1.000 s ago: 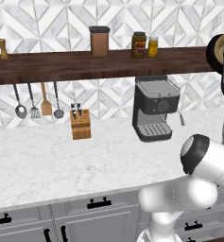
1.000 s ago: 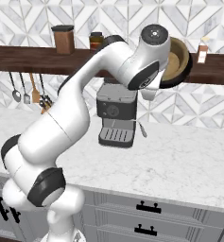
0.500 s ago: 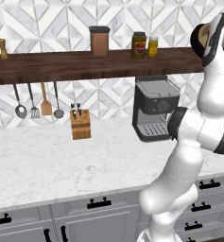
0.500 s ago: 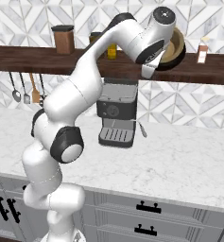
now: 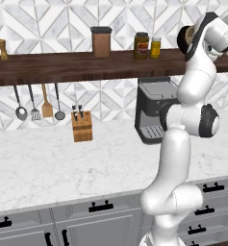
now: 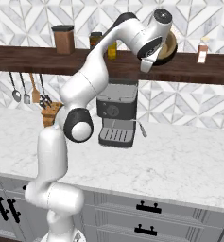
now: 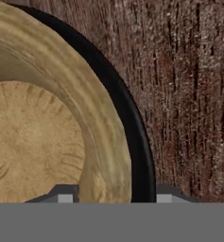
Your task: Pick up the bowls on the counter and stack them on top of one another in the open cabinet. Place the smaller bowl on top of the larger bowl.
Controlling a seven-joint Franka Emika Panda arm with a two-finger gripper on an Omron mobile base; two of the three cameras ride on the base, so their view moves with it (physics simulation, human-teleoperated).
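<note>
A: Item one, smaller bowl (image 7: 42, 137): tan wood, seen from straight above in the hand view, nested inside the larger bowl (image 7: 132, 127), whose glossy black rim shows as a thin arc around it.

B: Location of both?

A: Held in the air at the open cabinet (image 6: 198, 71), the long dark brown shelf, toward its right part. In the right base view the pair (image 6: 166, 47) sits just behind the robot's hand, a tan interior ringed by black. In the left base view a sliver of the bowls (image 5: 185, 37) shows beside the arm's upper link.

B: Item two, gripper?

A: Gripper (image 7: 111, 196): directly over the bowls, fingertips (image 7: 61, 194) barely rising at the bottom of the hand view, one over the wooden bowl's inside and the other outside the black rim. They straddle both rims and hold them.

B: Counter?

A: Counter (image 5: 48, 168): white marble, carrying a coffee machine (image 6: 116, 116) and a knife block (image 5: 81, 126).

B: Shelf stock?

A: Brown canister (image 5: 101, 42), two jars (image 5: 141, 45), a pepper mill (image 5: 2, 49) at the left end, a small bottle (image 6: 202, 50) to the right of the bowls. Utensils (image 5: 34, 102) hang beneath
</note>
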